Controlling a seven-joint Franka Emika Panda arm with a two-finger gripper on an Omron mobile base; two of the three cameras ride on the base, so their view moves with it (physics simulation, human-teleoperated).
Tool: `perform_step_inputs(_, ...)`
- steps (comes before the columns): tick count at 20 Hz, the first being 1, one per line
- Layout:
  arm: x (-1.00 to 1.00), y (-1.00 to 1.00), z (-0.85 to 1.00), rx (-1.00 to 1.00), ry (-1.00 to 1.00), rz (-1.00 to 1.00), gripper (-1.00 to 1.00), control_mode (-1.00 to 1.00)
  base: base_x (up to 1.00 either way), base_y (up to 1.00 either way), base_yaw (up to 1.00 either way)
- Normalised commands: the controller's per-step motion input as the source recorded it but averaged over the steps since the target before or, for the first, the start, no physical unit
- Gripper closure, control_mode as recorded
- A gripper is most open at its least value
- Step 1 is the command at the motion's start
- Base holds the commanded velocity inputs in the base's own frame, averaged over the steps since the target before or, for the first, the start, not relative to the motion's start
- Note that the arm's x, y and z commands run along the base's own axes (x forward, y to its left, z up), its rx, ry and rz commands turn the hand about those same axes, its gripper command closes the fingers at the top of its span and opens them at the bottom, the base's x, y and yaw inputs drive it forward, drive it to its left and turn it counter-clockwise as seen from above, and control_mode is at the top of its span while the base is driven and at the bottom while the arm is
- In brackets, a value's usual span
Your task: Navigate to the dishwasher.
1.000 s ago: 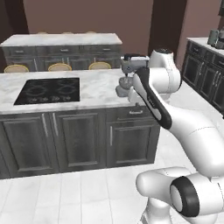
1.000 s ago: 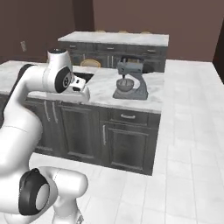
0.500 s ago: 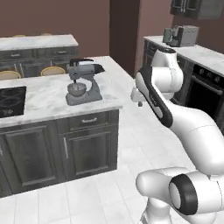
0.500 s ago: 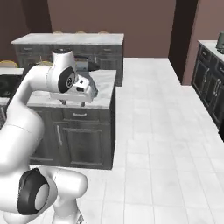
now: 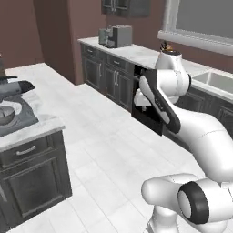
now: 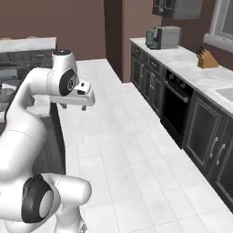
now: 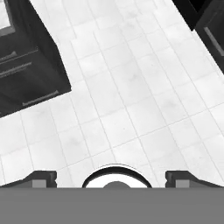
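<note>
Your dishwasher [image 6: 174,109] sits under the right-hand bench [image 6: 191,61], its black front facing the aisle, its grey bar handle [image 6: 177,92] running along the bench edge; open white floor [image 6: 123,150] lies between; jaws spread wide

Dishwasher [image 5: 146,107] front mostly hidden behind arm [image 5: 166,98] in left base view. Stand mixer [image 5: 11,107] on near-left island cut off by left edge. Far-right sink [image 6: 225,93] cut by right edge. Gripper [image 7: 111,177] fingertips barely visible.
</note>
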Motion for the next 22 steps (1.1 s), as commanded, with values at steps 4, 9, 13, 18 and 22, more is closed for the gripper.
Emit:
perform_step_inputs(4,0.0,0.0,0.0,0.0,0.0,0.0,-1.0,1.0,0.39,-0.06,-0.64)
perform_step_inputs(9,0.0,0.0,0.0,0.0,0.0,0.0,-1.0,1.0,0.29,0.0,-0.69)
perform_step_inputs(13,0.0,0.0,0.0,0.0,0.0,0.0,-1.0,1.0,0.34,0.0,-0.7)
perform_step_inputs(18,0.0,0.0,0.0,0.0,0.0,0.0,-1.0,1.0,0.61,0.1,-0.63)
perform_step_inputs(22,0.0,0.0,0.0,0.0,0.0,0.0,-1.0,1.0,0.71,0.0,-0.58)
